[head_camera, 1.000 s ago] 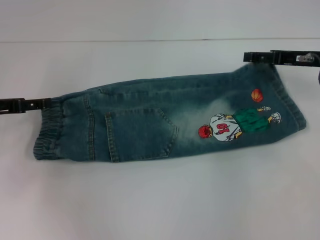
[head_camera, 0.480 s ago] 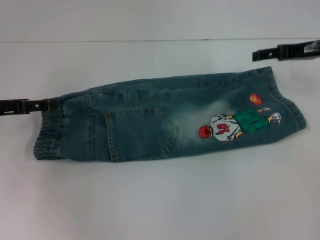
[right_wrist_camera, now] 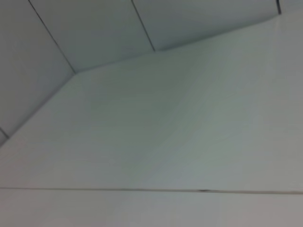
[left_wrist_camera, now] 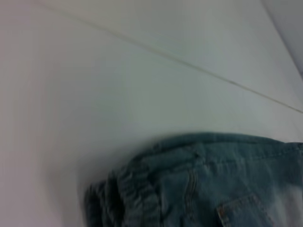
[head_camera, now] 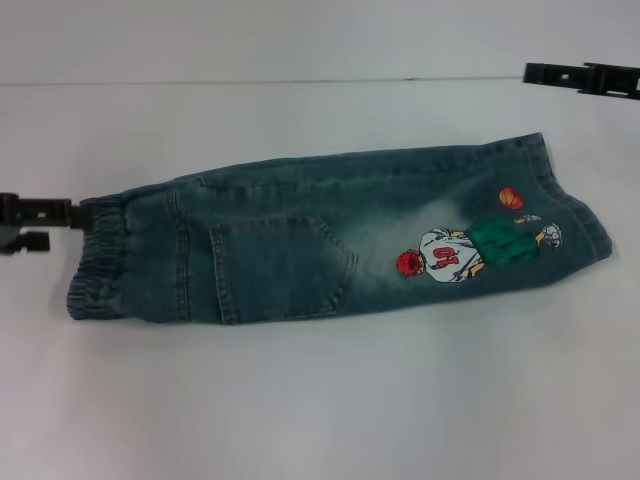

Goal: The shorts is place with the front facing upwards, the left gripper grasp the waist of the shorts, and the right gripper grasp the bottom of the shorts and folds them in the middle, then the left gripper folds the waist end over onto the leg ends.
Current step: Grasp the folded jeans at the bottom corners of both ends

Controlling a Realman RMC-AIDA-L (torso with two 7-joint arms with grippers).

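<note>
Light: bright, even, diffuse.
Shadows: faint, soft under the shorts (head_camera: pixel 330 235).
Glare: none.
Focus: head view fairly crisp; both wrist views soft, blurred throughout.

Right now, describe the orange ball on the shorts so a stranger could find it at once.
On the white table lie folded denim shorts, gathered waistband toward the left gripper, hems toward the right gripper. Near the hems stands an embroidered basketball player. The ball is the small orange circle just beyond him, the only round orange patch on the denim.
</note>
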